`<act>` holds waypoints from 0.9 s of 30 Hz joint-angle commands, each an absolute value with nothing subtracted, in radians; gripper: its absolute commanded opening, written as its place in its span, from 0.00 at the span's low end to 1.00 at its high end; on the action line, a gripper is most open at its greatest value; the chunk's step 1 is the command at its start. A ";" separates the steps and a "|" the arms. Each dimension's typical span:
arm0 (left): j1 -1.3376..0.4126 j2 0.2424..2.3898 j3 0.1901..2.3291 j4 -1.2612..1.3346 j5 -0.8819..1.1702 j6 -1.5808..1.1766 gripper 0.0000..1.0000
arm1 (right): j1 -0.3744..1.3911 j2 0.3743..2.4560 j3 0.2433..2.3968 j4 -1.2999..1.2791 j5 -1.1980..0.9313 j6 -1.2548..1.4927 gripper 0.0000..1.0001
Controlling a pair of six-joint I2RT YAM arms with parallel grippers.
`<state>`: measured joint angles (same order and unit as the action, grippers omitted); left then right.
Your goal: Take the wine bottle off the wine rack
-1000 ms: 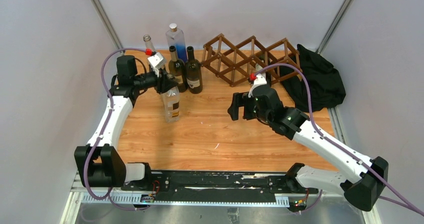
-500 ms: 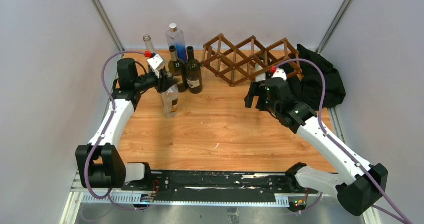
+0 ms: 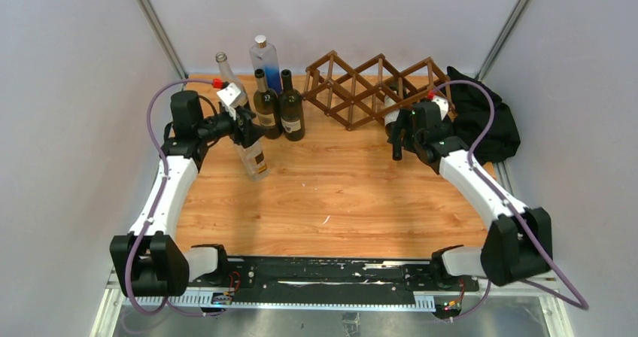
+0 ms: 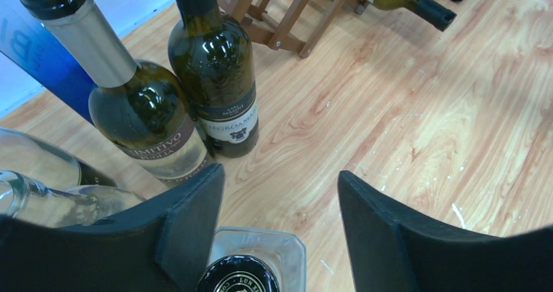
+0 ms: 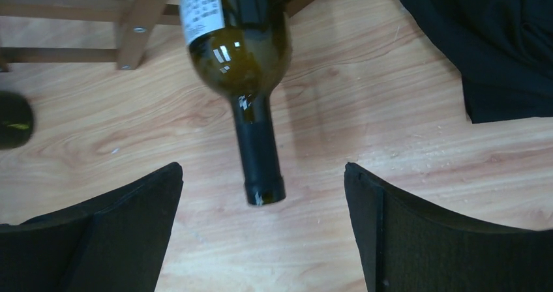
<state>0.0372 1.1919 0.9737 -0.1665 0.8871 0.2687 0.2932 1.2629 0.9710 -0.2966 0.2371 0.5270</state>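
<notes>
The top camera overlooks the whole table [image 3: 338,186] from behind; both close wrist cameras face down, sharing the wine bottle [image 5: 251,64].

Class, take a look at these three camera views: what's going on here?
The right gripper is open, a finger on either side of the neck of the wine bottle. That bottle lies in the wine rack with its neck poking out over the table, and it is not yet gripped. The left gripper sits over a tilted clear bottle beside two dark bottles standing upright. Whether it grips the clear one is unclear.
</notes>
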 commanded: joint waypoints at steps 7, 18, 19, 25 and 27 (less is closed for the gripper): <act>0.041 1.248 1.243 -0.430 0.878 0.266 0.99 | 0.243 1.519 1.029 -0.175 0.173 0.494 0.85; 0.041 1.294 1.469 -0.651 0.983 0.258 1.00 | 0.218 1.665 1.051 -0.050 0.031 0.486 0.52; 0.041 1.287 1.469 -0.651 0.990 0.264 1.00 | 0.217 1.669 1.050 -0.050 0.017 0.489 0.46; 0.012 1.247 1.435 -0.651 0.962 0.330 1.00 | 0.216 1.626 0.990 -0.017 -0.059 0.516 0.02; -0.029 1.231 1.412 -0.651 0.922 0.361 1.00 | 0.216 1.594 0.963 -0.011 -0.064 0.529 0.00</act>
<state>0.0204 1.2804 1.4391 -0.6334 0.9554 0.2977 0.2337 1.6569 1.0103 -0.0452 -0.0231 0.5014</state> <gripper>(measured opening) 0.997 0.384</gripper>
